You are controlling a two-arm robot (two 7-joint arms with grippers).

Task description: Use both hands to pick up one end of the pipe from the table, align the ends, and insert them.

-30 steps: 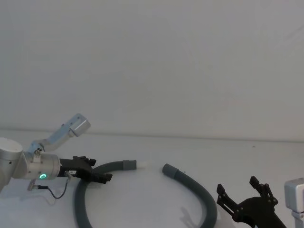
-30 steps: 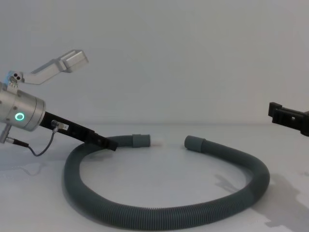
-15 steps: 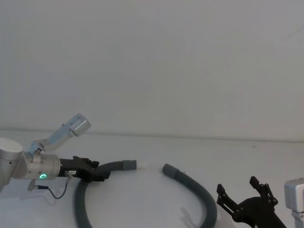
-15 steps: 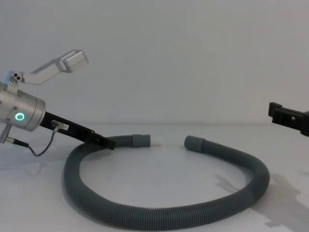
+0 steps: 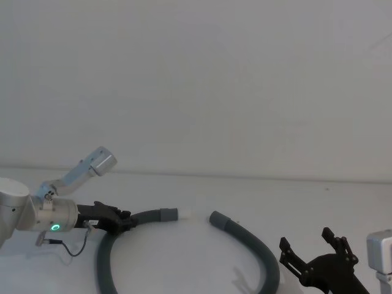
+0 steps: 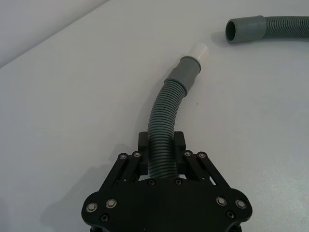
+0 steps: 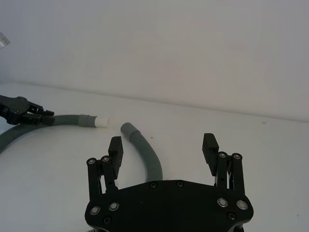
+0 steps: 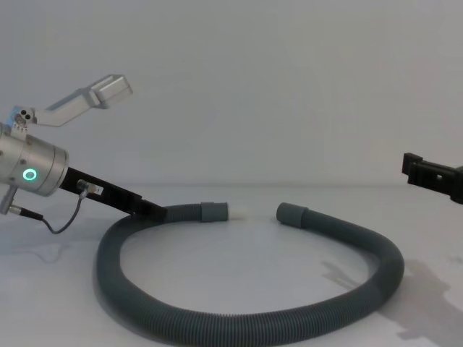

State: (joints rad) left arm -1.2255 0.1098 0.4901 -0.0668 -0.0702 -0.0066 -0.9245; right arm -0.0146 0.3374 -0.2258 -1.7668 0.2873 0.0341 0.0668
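The left hand (image 6: pixel 161 147) is reaching in from the left and clenching the pipe (image 8: pixel 239 322) on its ribbed part, a little behind the white-tipped cuff (image 6: pixel 186 73) — both black fingers are pressing against the corrugations, one on each side. Its silver wrist (image 8: pixel 32 170) is glowing with a green ring (image 8: pixel 29 174), and a thin black cable (image 8: pixel 61 223) is hanging in a slack curve below it. The pipe is lying on the white surface (image 8: pixel 239 260) in a wide loop, sweeping from the left hand toward the near edge and curving round to the right, then running back to the plain cuff (image 8: pixel 293 214). The two cuffs are pointing toward each other at the far middle of the loop, near one another but not touching, with bare surface lying between them. Whether the white-tipped cuff is resting on the surface or hanging just above it cannot be told. The right hand (image 7: pixel 163 144) is hovering at the near right with its fingers spread wide and gripping nothing — it is staying well apart from the pipe. A pale grey wall (image 5: pixel 196 79) is rising behind the far edge.
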